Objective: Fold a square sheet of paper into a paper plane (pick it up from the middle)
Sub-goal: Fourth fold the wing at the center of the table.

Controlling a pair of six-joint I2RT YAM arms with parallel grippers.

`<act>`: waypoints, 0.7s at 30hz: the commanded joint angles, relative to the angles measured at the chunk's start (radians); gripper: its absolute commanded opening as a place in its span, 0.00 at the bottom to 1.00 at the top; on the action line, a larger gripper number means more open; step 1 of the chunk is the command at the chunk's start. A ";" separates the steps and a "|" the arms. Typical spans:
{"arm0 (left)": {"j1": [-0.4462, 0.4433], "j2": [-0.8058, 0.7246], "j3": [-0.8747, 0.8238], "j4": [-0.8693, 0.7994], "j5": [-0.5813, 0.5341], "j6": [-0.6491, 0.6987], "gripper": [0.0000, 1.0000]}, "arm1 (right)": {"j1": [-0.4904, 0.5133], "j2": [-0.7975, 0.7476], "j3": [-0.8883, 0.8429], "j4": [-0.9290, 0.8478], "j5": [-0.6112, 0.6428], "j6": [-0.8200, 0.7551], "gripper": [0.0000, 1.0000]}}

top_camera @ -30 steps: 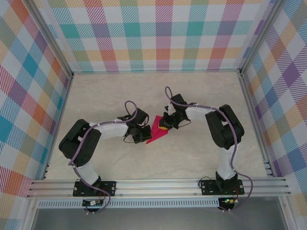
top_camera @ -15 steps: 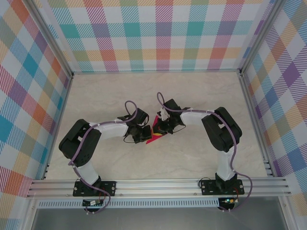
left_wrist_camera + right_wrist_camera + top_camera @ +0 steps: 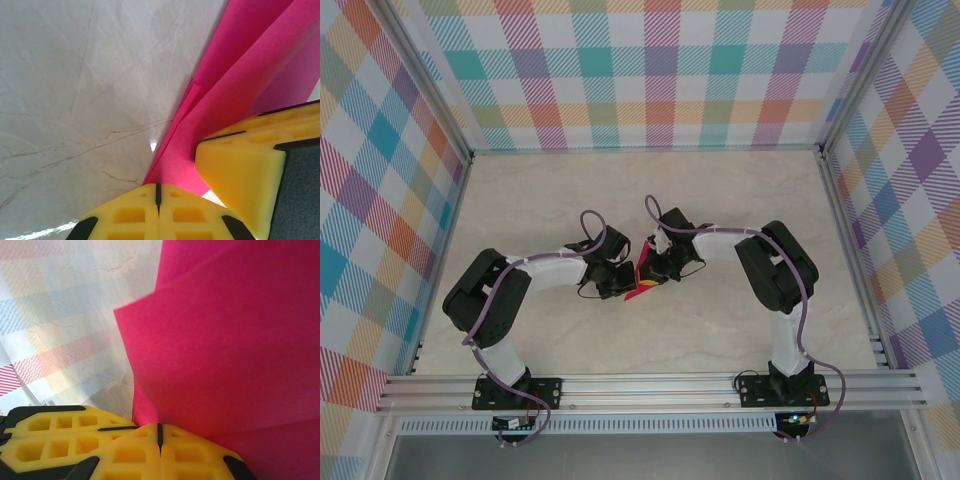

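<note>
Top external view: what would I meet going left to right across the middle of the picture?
Left checked wall → left arm → pink paper → right arm → right checked wall.

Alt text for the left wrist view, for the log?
Folded pink paper slants up to the top right corner from the left gripper, shut at the bottom edge, over a pale marbled table. A second yellow finger block sits against the paper at right.

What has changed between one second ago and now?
The right gripper, shut on the folded magenta-pink paper sheet, moved left toward the left gripper, so less paper shows between them. The left gripper stayed in place, shut on the paper.
</note>
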 commanded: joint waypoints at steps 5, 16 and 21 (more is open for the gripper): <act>-0.006 0.040 -0.061 -0.144 -0.065 0.032 0.00 | -0.100 0.058 0.029 0.015 0.080 0.015 0.03; -0.006 0.045 -0.071 -0.138 -0.060 0.035 0.00 | -0.238 0.084 0.067 0.005 0.106 -0.010 0.04; -0.006 0.050 -0.067 -0.133 -0.058 0.034 0.00 | -0.289 0.091 0.119 -0.004 0.128 -0.012 0.04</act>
